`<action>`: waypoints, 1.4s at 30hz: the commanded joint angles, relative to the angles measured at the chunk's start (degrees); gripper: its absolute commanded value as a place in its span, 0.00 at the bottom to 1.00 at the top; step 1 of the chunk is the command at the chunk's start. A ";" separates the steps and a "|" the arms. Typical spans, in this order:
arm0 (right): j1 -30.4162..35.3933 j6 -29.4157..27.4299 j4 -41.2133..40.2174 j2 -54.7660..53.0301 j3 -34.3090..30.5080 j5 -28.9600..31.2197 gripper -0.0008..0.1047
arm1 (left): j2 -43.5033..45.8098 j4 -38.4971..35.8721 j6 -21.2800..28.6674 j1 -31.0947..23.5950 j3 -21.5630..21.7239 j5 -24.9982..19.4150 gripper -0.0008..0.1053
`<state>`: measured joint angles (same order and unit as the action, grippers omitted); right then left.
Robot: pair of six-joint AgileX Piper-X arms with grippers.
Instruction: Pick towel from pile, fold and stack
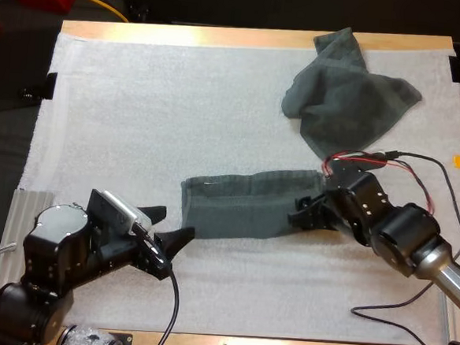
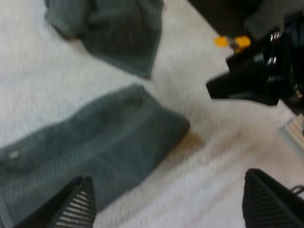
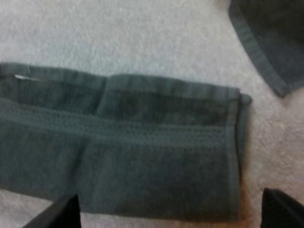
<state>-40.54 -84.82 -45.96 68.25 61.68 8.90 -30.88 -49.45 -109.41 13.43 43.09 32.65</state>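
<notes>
A dark grey-green towel (image 1: pixel 243 205), folded into a long strip, lies flat on the white mat near the middle. A second towel (image 1: pixel 345 102) lies crumpled at the far right. My left gripper (image 1: pixel 167 226) is open just off the strip's left end and touches nothing. My right gripper (image 1: pixel 303 211) is open at the strip's right end. From the left wrist, the strip (image 2: pixel 95 147) lies ahead of the spread fingers (image 2: pixel 76 204), with the crumpled towel (image 2: pixel 114 28) beyond. From the right wrist, the strip (image 3: pixel 123 152) lies between the open fingers (image 3: pixel 64 213), with the crumpled towel's corner (image 3: pixel 270 38) nearby.
The white mat (image 1: pixel 155 112) has bare room across its left half and along the near edge. The right arm's body (image 2: pixel 256 76) stands close beyond the strip's end in the left wrist view. The wooden table edge (image 1: pixel 224 36) runs along the far side.
</notes>
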 commanded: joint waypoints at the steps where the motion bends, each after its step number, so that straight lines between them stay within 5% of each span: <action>1: 1.40 -0.91 -1.71 -0.73 0.36 0.74 0.70 | 0.16 0.64 -0.49 0.21 0.73 -0.08 0.60; 4: 5.29 -0.91 -3.49 -1.28 0.36 -0.54 0.70 | 0.16 0.54 -0.49 0.21 0.86 0.32 0.60; 23: 29.50 -4.57 -1.68 2.39 0.36 -34.48 0.69 | 0.16 0.48 -2.66 0.21 0.86 3.57 0.60; 28: 31.02 -4.88 -0.45 7.49 0.36 -40.40 0.69 | 0.16 0.48 -3.19 0.21 0.86 3.57 0.60; 42: 31.02 -4.97 5.12 22.76 0.36 -45.44 0.69 | 0.16 0.15 -3.71 0.21 0.86 3.57 0.60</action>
<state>-9.82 -89.45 -40.88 90.86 61.68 -35.42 -30.88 -49.37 -112.52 13.43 43.63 35.48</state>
